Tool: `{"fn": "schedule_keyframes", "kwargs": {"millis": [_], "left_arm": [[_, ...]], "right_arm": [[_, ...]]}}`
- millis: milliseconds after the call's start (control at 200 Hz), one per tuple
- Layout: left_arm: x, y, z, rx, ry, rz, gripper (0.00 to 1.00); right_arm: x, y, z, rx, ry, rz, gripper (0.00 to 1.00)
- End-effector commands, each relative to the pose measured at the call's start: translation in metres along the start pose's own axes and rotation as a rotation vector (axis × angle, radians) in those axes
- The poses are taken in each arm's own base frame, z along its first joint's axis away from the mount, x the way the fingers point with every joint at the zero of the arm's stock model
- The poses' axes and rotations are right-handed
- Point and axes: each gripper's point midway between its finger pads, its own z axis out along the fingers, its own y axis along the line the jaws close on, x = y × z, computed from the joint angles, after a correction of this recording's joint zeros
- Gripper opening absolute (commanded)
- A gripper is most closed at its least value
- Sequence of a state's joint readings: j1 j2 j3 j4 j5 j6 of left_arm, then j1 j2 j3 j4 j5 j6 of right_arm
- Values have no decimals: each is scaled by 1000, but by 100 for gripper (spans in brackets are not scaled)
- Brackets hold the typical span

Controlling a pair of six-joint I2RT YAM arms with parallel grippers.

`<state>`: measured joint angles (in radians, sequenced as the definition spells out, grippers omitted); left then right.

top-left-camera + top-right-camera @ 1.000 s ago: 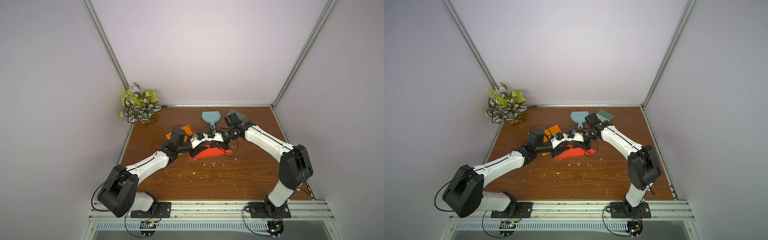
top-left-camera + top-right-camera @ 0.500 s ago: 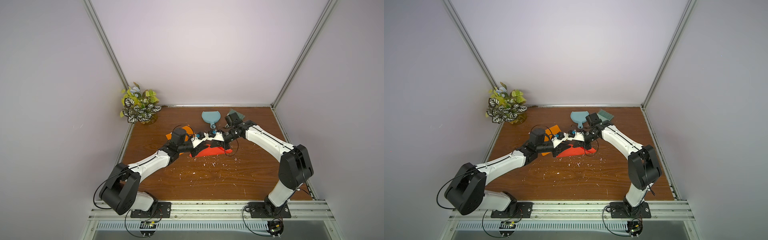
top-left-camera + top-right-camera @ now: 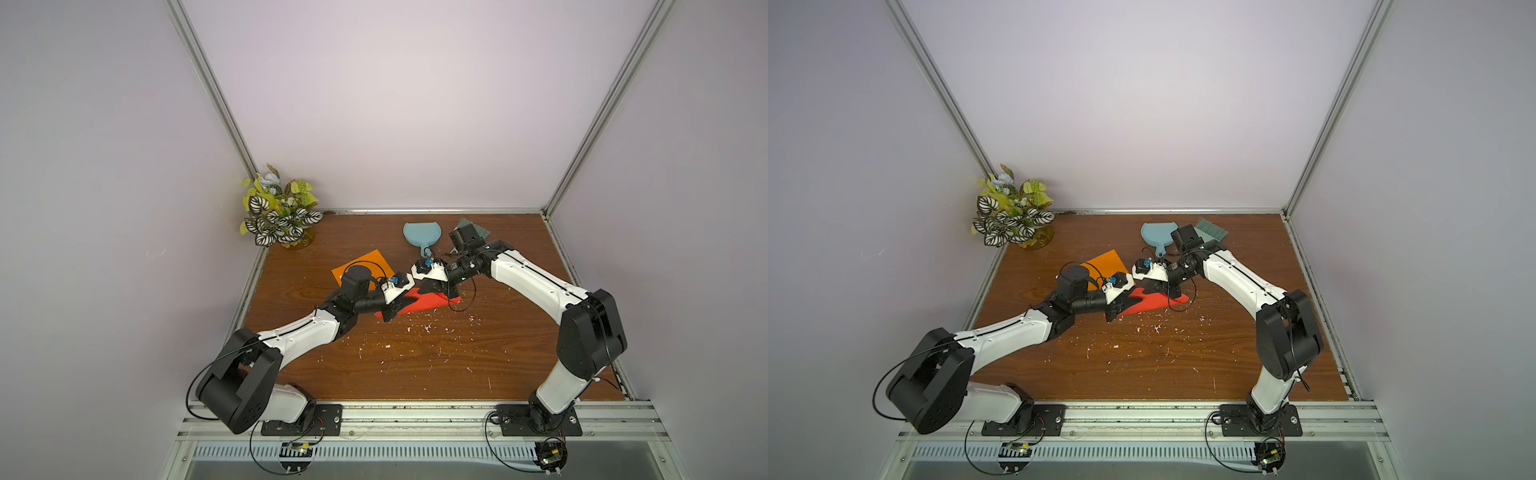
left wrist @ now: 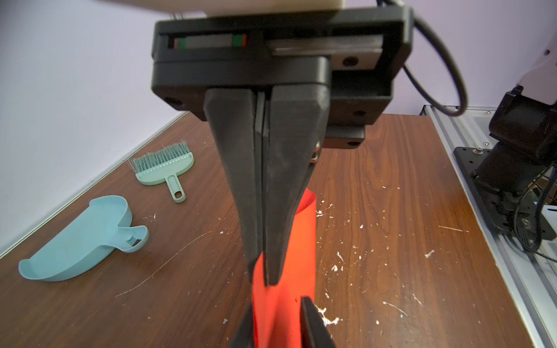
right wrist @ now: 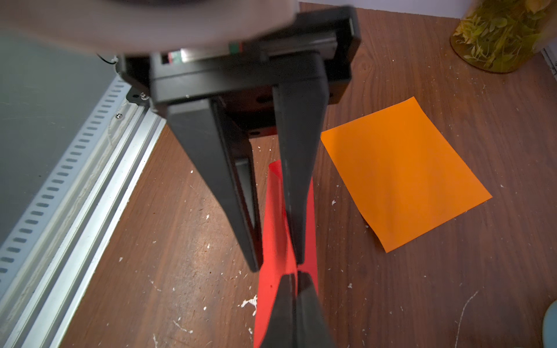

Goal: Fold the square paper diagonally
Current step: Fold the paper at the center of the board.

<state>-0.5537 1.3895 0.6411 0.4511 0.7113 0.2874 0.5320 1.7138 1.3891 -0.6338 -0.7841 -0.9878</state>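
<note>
While my right gripper (image 5: 297, 272) is clamped on the red paper (image 5: 272, 211), the fingers (image 5: 229, 195) of my left gripper (image 5: 275, 265) stand apart, the raised paper between them, nearer to one finger; its long axis runs toward my right tips.

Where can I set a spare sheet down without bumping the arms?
Free: the near strip of the table along the metal rail, only white scraps on it; the far patch between plant and dustpan. Crowded: the centre, where left gripper and right gripper meet on the red paper, orange paper alongside.
</note>
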Motion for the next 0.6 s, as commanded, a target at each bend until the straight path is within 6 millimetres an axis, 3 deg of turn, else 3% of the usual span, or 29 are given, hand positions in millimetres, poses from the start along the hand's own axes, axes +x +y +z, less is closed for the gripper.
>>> {"fn": "schedule_keyframes", "kwargs": {"millis": [0,190,240,285,320,410,490,595], "left_arm": [[-6,0,4,4,-18,5,20],[-4,4,4,-18,-6,4,1],[-5,6,4,-32,-5,-5,0],[-6,7,3,-39,-5,-14,0],[-7,8,3,-43,-6,-29,0],[-8,9,4,-43,-11,-86,0],[-8,13,9,-45,-32,-190,0],[-8,25,21,-58,-55,-400,1]], "right_arm": [[-22,0,-13,2,-56,-39,0],[-23,1,-14,3,-62,-33,0],[-23,-4,-16,27,-52,-17,0],[-24,-14,-21,76,-45,8,6],[-25,-25,-28,131,-41,40,19],[-32,-52,-61,297,-81,127,41],[-36,-68,-96,447,-167,205,51],[-25,-83,-144,687,-290,351,61]]}}
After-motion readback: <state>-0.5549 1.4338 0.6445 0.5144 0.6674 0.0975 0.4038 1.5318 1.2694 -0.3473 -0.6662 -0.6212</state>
